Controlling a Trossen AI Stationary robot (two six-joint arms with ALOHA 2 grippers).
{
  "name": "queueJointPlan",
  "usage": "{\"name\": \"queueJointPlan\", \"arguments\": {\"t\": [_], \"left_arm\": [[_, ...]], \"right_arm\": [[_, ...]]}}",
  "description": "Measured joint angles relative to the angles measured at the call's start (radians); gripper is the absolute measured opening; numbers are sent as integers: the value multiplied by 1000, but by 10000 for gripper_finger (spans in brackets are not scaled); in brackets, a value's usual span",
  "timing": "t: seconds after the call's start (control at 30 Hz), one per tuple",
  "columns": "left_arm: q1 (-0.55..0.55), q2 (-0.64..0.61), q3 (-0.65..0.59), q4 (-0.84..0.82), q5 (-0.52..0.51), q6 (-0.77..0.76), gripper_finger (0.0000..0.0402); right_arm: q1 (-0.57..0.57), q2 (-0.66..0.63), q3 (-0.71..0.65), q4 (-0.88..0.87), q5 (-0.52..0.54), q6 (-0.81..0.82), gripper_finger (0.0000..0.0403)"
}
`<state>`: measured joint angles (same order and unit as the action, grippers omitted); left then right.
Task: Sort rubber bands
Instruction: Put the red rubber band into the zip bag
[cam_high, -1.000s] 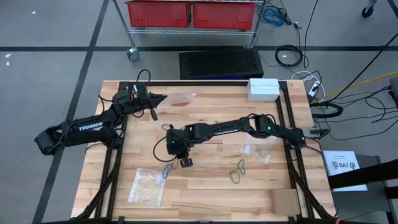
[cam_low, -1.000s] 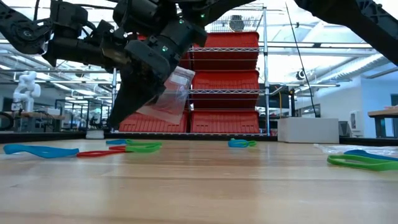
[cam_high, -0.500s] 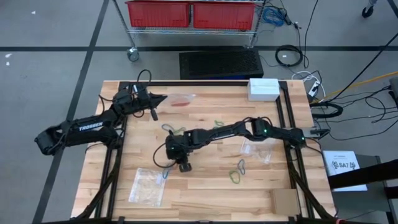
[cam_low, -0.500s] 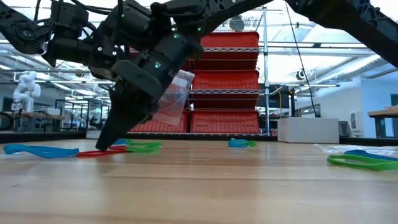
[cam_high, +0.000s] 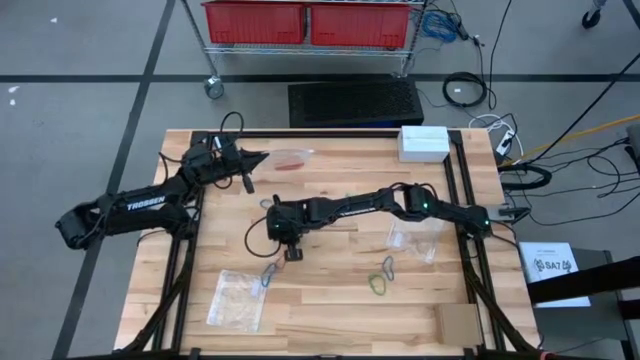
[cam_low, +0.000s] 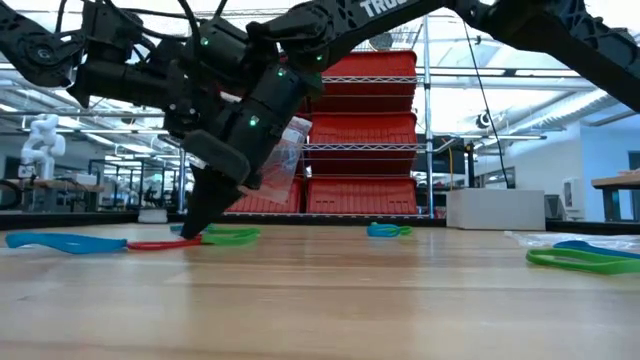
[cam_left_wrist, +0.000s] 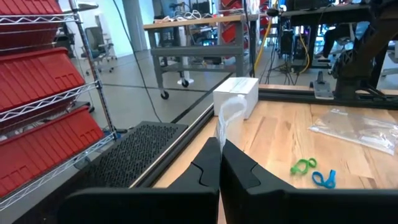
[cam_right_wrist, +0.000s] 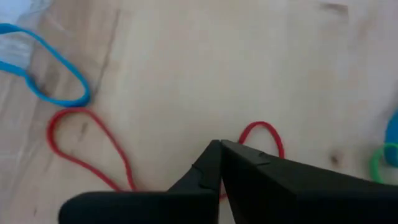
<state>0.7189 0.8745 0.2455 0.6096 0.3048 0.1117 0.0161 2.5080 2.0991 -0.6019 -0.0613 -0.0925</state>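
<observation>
A thin red rubber band (cam_right_wrist: 87, 146) lies flat on the pale wooden table (cam_high: 330, 300), left of centre in the high view, and the right gripper (cam_right_wrist: 219, 149) is down on it with its dark fingers pressed together, pinching the loop so that red shows on either side of the tips in the right wrist view. A thin blue rubber band (cam_right_wrist: 46, 68) lies just beside the red one, toward the upper left of that view. In the low view a green rubber band (cam_low: 230, 236) rests just behind the pinched red loop, and another green rubber band (cam_low: 585, 260) lies at the right edge. The left gripper (cam_left_wrist: 219, 149) hangs over the upper left of the table in the high view, its fingers closed on the top edge of a clear plastic bag (cam_left_wrist: 229, 118). A white rectangular box (cam_high: 424, 142) sits at the table's upper right, and another clear plastic bag (cam_high: 236, 300) lies at the lower left.
</observation>
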Motion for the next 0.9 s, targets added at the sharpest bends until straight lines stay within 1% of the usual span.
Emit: {"name": "queueJointPlan", "arguments": {"t": [0.13, 0.23, 0.33, 0.53, 0.67, 0.77, 0.9], "left_arm": [[0, 0, 0, -1, 0, 0, 0], [0, 0, 0, -2, 0, 0, 0], [0, 0, 0, -7, 0, 1, 0], [0, 0, 0, -10, 0, 1, 0], [0, 0, 0, -12, 0, 1, 0], [0, 0, 0, -13, 0, 0, 0], [0, 0, 0, -14, 0, 0, 0]], "right_arm": [[-3, -11, 0, -34, -14, 23, 8], [-1, -29, -1, -49, -7, 50, 28], [0, -43, 0, -55, 29, 103, 61], [-7, -40, 0, -87, 37, 263, 140], [-7, -31, -2, -100, 67, 356, 179], [-7, -25, -1, -91, 86, 405, 193], [-6, -7, 2, -75, 94, 447, 193]]}}
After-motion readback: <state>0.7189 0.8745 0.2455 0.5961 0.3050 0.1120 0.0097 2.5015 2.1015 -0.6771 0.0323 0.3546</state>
